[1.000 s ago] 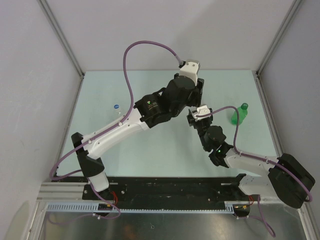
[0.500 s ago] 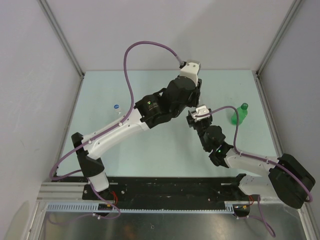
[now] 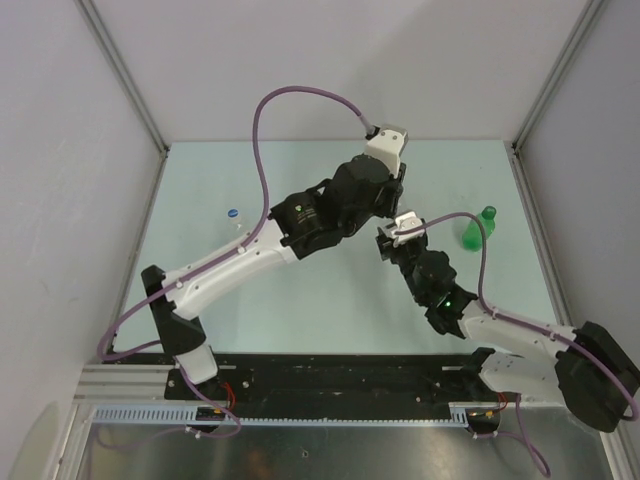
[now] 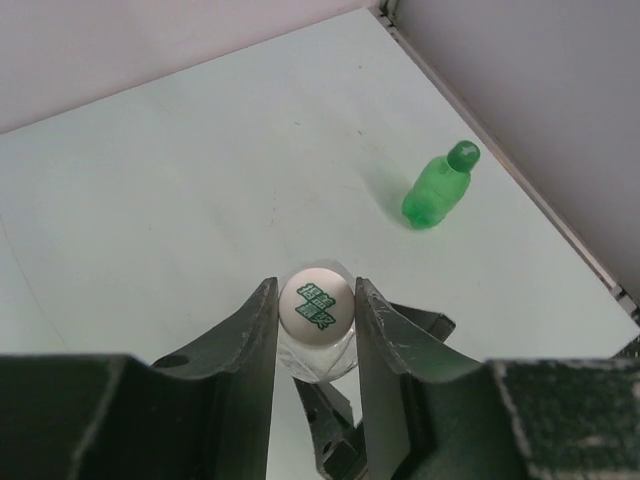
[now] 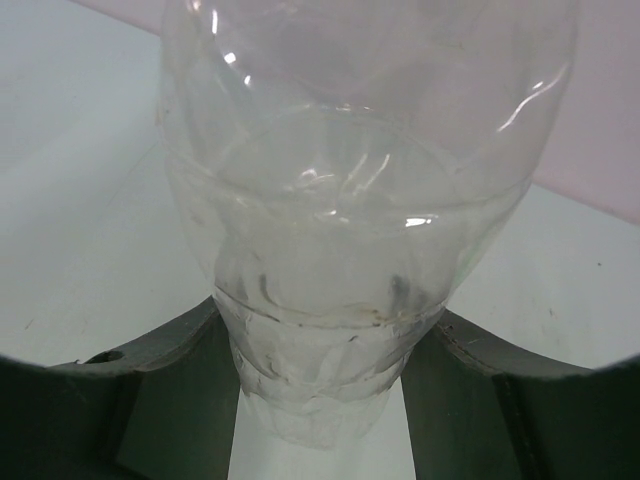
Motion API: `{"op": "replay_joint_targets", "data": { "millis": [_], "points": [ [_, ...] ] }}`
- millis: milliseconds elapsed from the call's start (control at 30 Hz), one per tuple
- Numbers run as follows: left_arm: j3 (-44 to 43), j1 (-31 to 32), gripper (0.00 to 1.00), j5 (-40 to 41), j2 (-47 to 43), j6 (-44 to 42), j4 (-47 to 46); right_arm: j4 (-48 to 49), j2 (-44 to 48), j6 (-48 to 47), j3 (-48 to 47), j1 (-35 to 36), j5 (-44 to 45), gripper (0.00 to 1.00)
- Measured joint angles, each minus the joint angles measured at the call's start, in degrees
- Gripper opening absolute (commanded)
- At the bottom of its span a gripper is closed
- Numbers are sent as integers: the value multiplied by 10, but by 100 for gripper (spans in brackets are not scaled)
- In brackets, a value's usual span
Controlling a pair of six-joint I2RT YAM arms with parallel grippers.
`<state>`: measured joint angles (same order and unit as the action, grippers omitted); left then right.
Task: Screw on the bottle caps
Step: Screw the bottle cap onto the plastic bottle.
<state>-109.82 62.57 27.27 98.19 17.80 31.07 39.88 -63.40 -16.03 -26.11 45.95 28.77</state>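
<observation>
Left gripper (image 4: 316, 298) above right gripper (image 5: 320, 345)

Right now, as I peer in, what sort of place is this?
Probably a robot test cell in a lab: a left arm and right arm bolted at the edge of a pale table, plain wall panels around it, and a clear bottle and white cap as practice props.

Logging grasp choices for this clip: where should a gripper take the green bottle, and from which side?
Grip the green bottle around its wide body, below the shoulder, with the fingers level. It stands upright and alone, so a side approach fits. Probably come from the table's middle, since the rail runs along its other side. The narrow neck under the cap gives less to hold.
</observation>
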Motion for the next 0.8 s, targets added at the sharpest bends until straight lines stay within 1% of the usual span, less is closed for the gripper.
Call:
{"op": "replay_joint_targets", "data": {
  "millis": [67,167,433,533,733,800],
  "points": [
    [7,0,3,-20,-7,-22,-6,-26,21,4,0,-4,-21,0],
    [35,-3,0,-74,-36,-61,-22,-78,69,11,0,-14,-75,0],
    [109,-8,0,-240,-119,-158,-57,-188,189,21,0,-47,-270,0],
    [124,-10,0,-295,-135,-194,-61,-206,208,30,0,-53,-331,0],
    [160,-11,0,-403,-160,-277,-66,-238,227,31,0,-57,-416,0],
    [170,-11,4,-428,-166,-300,-68,-249,233,28,0,-57,-436,0]
  ]
}}
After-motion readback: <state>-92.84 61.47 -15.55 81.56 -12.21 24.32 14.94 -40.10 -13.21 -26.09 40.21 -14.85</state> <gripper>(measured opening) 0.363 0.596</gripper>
